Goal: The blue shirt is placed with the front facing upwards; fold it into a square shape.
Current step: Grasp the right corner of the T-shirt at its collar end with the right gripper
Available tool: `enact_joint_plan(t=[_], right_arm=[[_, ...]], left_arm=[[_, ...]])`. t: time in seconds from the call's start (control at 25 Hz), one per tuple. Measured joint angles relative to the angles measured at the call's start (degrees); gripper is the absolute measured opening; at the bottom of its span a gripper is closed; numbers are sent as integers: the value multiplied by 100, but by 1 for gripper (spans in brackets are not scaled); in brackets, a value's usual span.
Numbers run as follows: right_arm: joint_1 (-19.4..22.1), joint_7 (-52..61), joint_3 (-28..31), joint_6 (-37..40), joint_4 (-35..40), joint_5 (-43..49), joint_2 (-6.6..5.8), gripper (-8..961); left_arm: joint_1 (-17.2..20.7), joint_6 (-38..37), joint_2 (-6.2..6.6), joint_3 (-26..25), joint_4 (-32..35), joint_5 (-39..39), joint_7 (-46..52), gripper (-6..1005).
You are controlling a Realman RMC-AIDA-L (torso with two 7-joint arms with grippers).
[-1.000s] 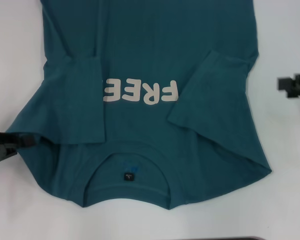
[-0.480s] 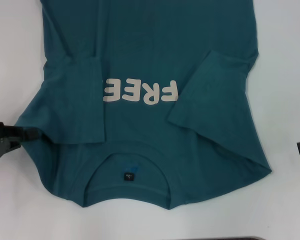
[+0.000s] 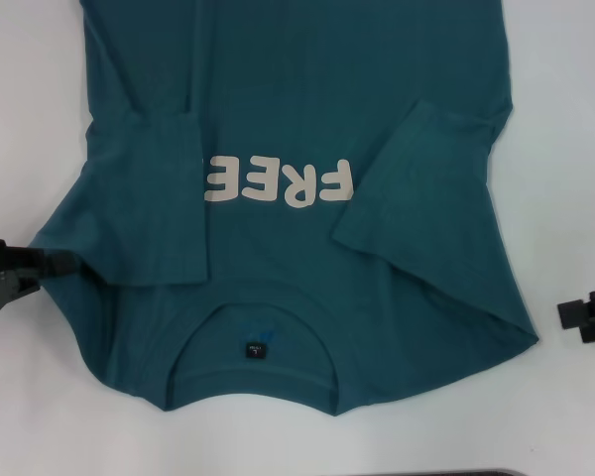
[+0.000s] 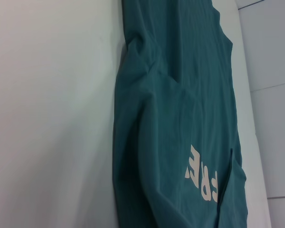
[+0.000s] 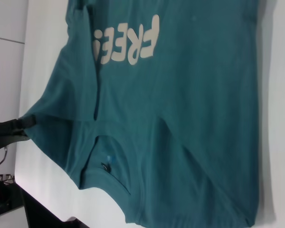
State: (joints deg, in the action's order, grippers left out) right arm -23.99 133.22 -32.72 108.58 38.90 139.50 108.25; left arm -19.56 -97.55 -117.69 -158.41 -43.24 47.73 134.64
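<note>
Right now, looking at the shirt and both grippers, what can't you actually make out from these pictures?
- Blue shirt: its hem end is cut off by the head view's top edge.
- Lettering: one end is covered by a folded-in sleeve in the head view.
- Neck tag: any print is too small to read.
- Left gripper: its tips meet the shirt's shoulder edge; the grip is unclear.
- Right gripper: partly cut off by the head view's right edge.
</note>
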Motion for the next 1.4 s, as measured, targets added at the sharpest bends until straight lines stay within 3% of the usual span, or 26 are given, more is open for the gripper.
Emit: enact_joint_plan(t=[0.16, 0.52, 1.4], right_arm=[[0, 101, 2, -140, -21, 144, 138, 911], [-47, 367, 52, -325, -29, 209, 293, 909], [-124, 574, -57, -636, -122, 263, 385, 906]], left_arm=[[-2, 13, 0, -2, 0, 0, -1, 28], [6, 43, 0, -6, 0, -18, -21, 29], [39, 106, -1, -5, 0, -15, -35, 30]])
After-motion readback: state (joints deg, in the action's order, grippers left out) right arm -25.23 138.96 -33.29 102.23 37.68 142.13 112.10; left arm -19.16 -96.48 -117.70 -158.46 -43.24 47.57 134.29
